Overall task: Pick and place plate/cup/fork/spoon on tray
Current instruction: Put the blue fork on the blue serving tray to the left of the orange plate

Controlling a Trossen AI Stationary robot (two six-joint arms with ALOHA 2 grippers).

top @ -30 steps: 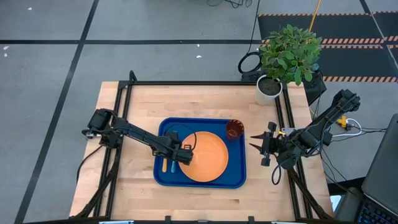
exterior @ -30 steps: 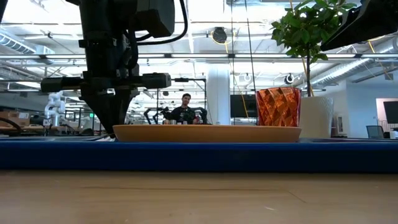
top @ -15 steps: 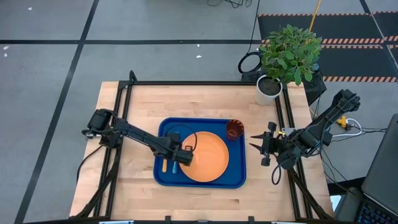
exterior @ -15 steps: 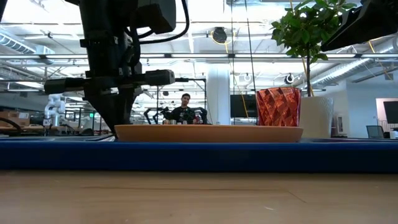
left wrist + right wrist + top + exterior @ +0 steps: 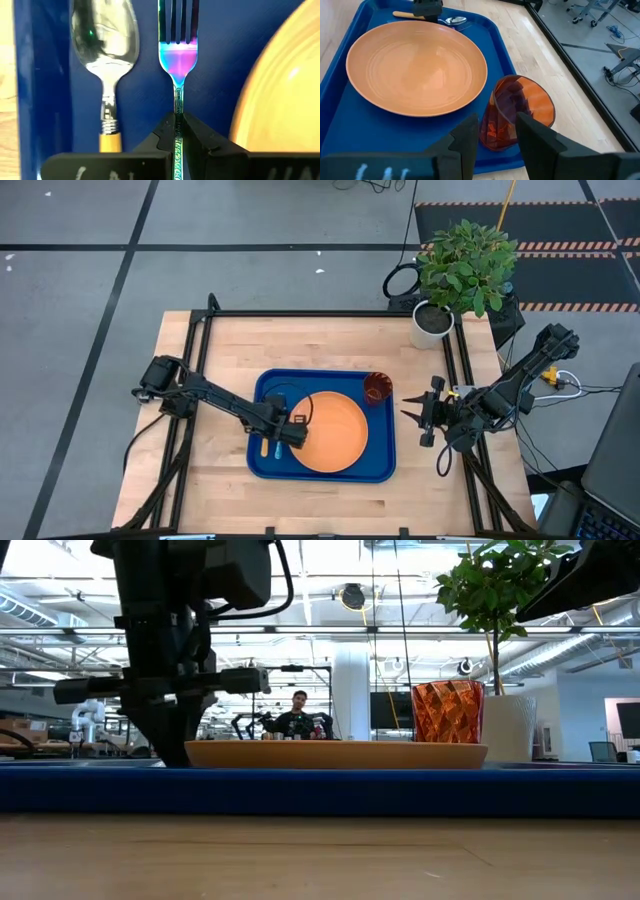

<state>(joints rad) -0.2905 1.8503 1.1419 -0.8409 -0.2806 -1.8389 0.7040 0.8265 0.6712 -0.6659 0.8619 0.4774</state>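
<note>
The dark-blue tray (image 5: 385,472) holds the orange plate (image 5: 335,435), the reddish-brown cup (image 5: 376,389) at its far right corner, and the spoon (image 5: 105,45) with its orange handle (image 5: 110,141) along its left side. My left gripper (image 5: 285,430) points down over the tray's left part, between spoon and plate, shut on the light-blue fork (image 5: 177,55). My right gripper (image 5: 412,413) waits open just off the tray's right rim, its fingers (image 5: 466,137) aimed at the cup (image 5: 517,112) without touching it. My left gripper pinches the fork's slim handle (image 5: 177,107), just behind the head, between its two fingertips. The fingers come from above, pointing down, and lie across the handle. The fork lies level beside the spoon, tines (image 5: 177,17) away from the fingers; whether it rests on the tray floor I cannot tell.
A white pot with a green plant (image 5: 432,320) stands at the table's far right corner. Black frame rails (image 5: 190,370) run along the table's left and right sides. Bare wood (image 5: 320,345) lies beyond the tray and at its left.
My left gripper has moved a little toward the table's left edge and slightly down, staying shut on the fork.
</note>
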